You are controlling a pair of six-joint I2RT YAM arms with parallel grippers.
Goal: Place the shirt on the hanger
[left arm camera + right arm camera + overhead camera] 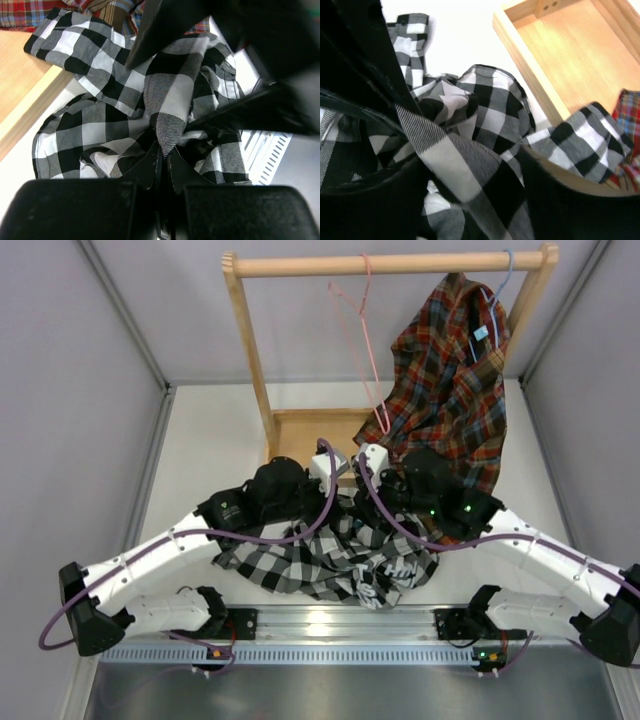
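Shirt [330, 560] heaped on worktop [200, 440]; hanger [362, 340] hooked on rail [300, 264], well apart. Left hand [164, 170] clenched on a fold. Right hand [470, 195] spread around the same one, seemingly unclamped; best closed firmly before lifting toward hanger.

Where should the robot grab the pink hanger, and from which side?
Probably take the hanger by its long straight wire, about halfway down, coming from the left. It dangles free from the wooden rail there and is thin enough to pinch, while the red plaid shirt crowds its right side and bottom corner.
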